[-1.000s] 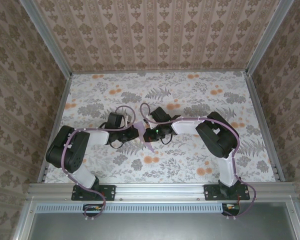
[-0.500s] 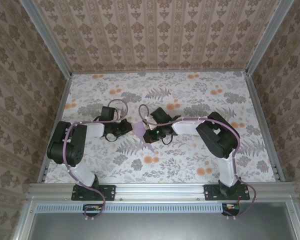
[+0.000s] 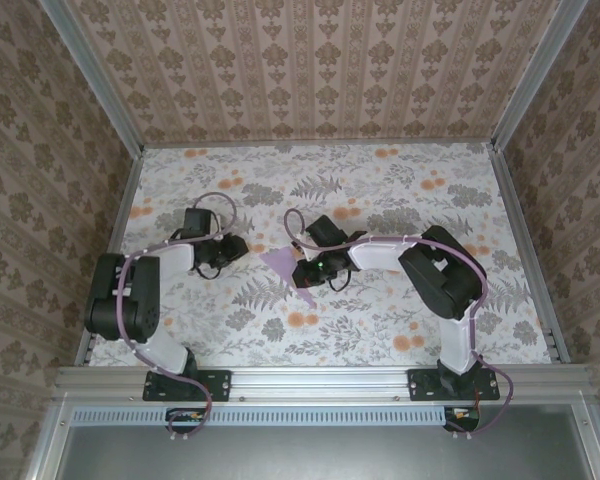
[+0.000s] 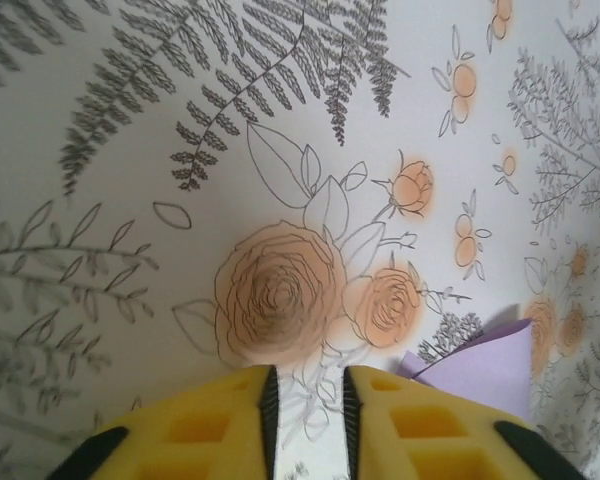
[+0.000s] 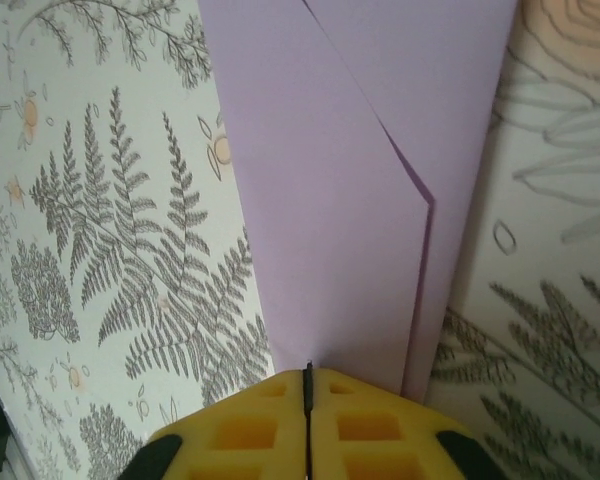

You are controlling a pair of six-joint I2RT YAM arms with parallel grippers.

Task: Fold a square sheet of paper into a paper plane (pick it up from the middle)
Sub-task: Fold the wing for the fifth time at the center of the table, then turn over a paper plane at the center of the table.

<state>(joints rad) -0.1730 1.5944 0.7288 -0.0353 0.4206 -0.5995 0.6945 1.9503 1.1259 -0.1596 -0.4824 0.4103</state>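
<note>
From above, the thin lilac-purple paper sheet (image 3: pixel 280 263) lay near the middle of the worktop (image 3: pixel 400 190), which was covered by a pale cloth printed with grey ferns and orange roses. The sheet was no flat square. It was folded into a tapering shape whose narrow point aimed toward the near edge, slightly to the right.

The right tool (image 3: pixel 302 270) sat at the sheet's right side, its arm reaching in from the right. In the right wrist view, the right tool (image 5: pixel 308 375) had its two yellow fingers (image 5: pixel 240 430) pressed together, with only a hairline dark seam between them. The sheet (image 5: pixel 340 200) ran away from the tips as a broad purple band, and one folded layer overlapped another along a slanted edge. The sheet's near edge met the fingertips. Whether the tips pinched it or merely rested on it could not be told.

The left tool (image 3: pixel 240 247) was off to the left of the sheet, apart from it. In the left wrist view, the left tool (image 4: pixel 308 385) stood slightly parted and held nothing. Its yellow fingers (image 4: pixel 210 420) left a narrow gap through which the printed cloth showed. A corner of the sheet (image 4: pixel 485 365) showed at the lower right of that view, beside the right-hand finger, over the cloth near a small orange rose.
</note>
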